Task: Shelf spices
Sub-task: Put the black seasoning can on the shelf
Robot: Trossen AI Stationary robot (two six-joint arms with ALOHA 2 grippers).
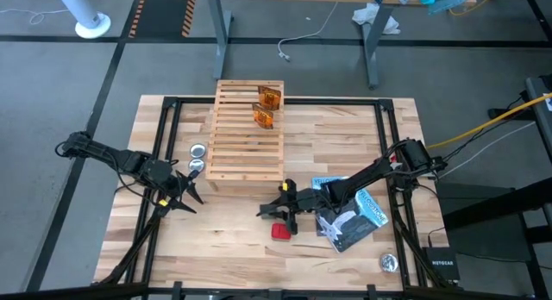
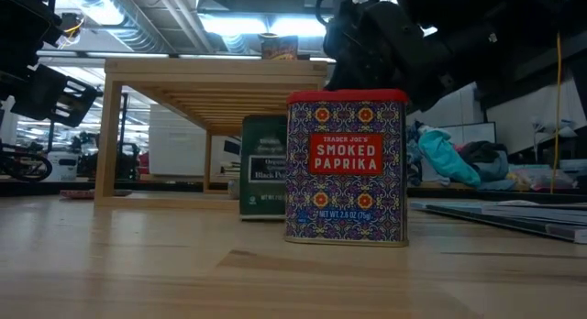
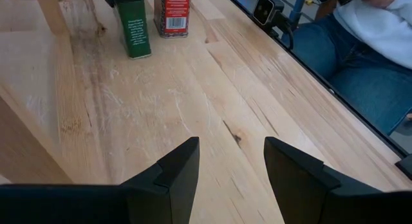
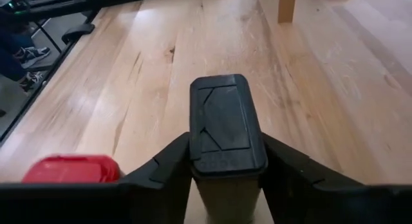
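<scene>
The red spice box (image 1: 282,232) stands upright on the table near the near edge and reads "Smoked Paprika" in the low view (image 2: 347,168). Just behind it stands the dark box (image 2: 264,166), which has a green label and a dark lid. My right gripper (image 1: 274,210) is closing on this box (image 4: 225,124). Two orange-brown packets (image 1: 269,97) (image 1: 263,117) lie on the far end of the wooden slatted shelf (image 1: 248,132). My left gripper (image 1: 185,196) is open and hovers left of the shelf's near end, touching nothing (image 3: 232,166). My right gripper has the dark box between its two fingers, on its two sides just below the lid (image 4: 222,176). The fingers reach it from the table's right. The box stands upright, and its base (image 2: 264,214) appears to rest on the table.
Two round silver tins (image 1: 197,158) sit left of the shelf, close to my left gripper, and a third (image 1: 388,263) sits near the near right corner. Blue-and-black booklets (image 1: 349,215) lie under my right arm. A seated person (image 3: 360,56) is beyond the table's edge.
</scene>
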